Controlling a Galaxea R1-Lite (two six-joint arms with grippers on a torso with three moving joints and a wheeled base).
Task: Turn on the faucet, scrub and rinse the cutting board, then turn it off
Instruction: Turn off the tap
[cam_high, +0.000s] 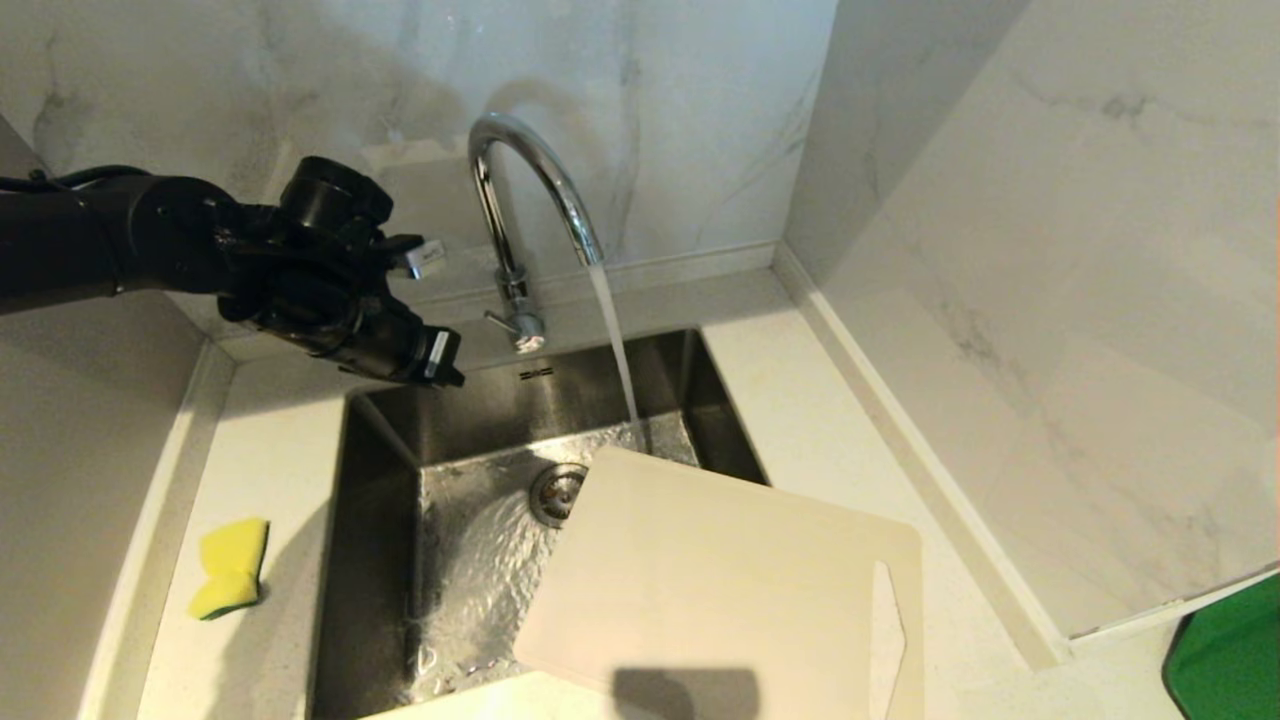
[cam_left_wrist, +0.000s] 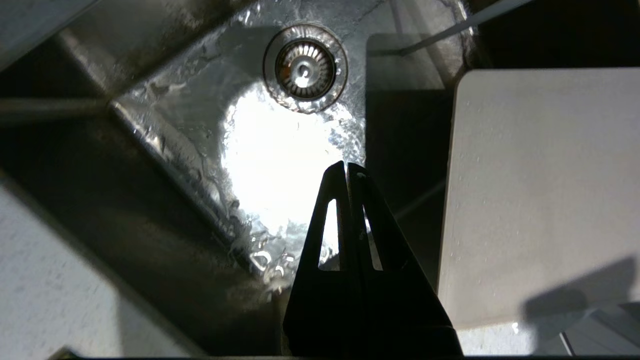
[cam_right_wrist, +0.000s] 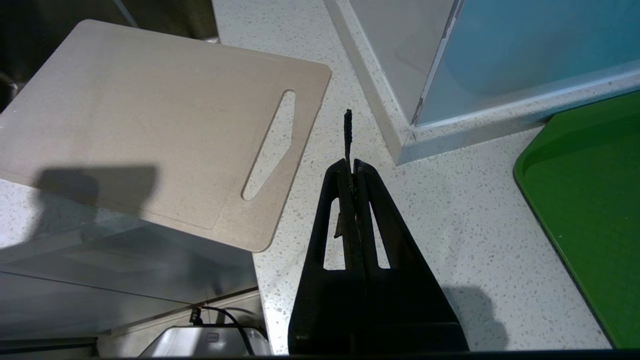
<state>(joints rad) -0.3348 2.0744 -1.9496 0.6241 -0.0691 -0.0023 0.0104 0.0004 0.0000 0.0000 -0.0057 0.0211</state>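
Steel sink (cam_high: 380, 560) takes the running water, which streams from the faucet (cam_high: 520, 190) onto the basin floor just beyond the cutting board (cam_high: 720, 590). That board lies slanted, one end over the basin and its slotted end on the counter (cam_high: 290, 450), probably so rinse water drains inward. The sponge (cam_high: 232, 566) waits on the counter left of the sink, untouched, so scrubbing looks not yet begun. The left gripper (cam_high: 440, 360) hangs over the sink's back left corner, clenched on nothing. Only the left wrist view shows the drain (cam_left_wrist: 305, 68) head-on; the right wrist view best shows the board's slot (cam_right_wrist: 270, 145) and the green tray (cam_right_wrist: 590, 200), and alone shows the right gripper (cam_right_wrist: 353, 165), pinched shut above the counter.
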